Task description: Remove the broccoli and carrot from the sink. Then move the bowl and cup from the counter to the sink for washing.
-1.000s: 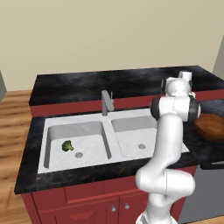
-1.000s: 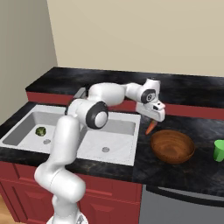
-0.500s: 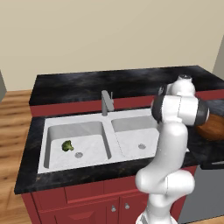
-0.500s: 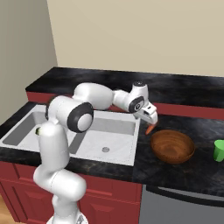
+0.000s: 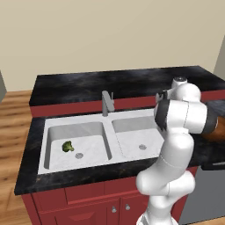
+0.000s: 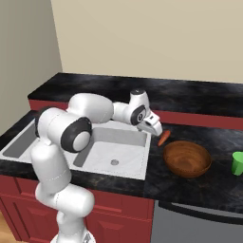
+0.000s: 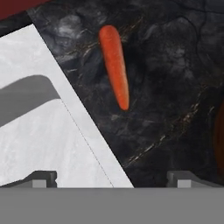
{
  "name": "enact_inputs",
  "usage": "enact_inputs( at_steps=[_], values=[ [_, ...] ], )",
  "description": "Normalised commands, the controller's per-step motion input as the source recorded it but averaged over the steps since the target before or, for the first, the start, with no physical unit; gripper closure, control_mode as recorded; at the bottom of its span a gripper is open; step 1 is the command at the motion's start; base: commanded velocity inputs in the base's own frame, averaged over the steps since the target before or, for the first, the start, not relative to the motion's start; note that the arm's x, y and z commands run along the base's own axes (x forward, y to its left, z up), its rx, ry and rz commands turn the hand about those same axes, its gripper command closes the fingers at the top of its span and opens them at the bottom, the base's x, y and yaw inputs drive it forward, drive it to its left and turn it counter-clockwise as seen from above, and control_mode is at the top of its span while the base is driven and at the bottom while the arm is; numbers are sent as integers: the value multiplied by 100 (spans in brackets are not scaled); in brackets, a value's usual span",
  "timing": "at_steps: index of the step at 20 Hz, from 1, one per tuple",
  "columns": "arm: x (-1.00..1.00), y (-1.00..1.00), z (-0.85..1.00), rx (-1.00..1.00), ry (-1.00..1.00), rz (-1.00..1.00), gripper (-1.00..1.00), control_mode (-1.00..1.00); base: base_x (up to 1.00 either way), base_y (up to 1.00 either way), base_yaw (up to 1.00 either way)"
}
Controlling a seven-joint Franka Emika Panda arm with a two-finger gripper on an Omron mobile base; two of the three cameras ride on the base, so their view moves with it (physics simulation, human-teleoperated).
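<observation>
One arm stretched over sink (image 6: pixel 71 156), jaws spread empty above carrot (image 7: pixel 115 65) on counter (image 7: pixel 175 87)

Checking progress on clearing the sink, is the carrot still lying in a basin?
No, the carrot lies on the black counter beside the sink rim.

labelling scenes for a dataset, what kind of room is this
A simulated home kitchen, most likely: a double-basin sink with a faucet is set in a black stone counter over red cabinets, with a wooden bowl beside it.
</observation>
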Motion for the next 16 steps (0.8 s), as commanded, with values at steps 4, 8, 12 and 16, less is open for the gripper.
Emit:
enact_inputs(
  at_steps=[4,8,12,16],
  values=[
    [-24,21,27,0,14,0,-100,-100,0,0,0],
    [-32,22,20,0,1,0,-100,-100,0,0,0],
    [-32,29,7,0,0,0,-100,-100,0,0,0],
    [-30,31,1,0,0,0,-100,-100,0,0,0]
  ],
)
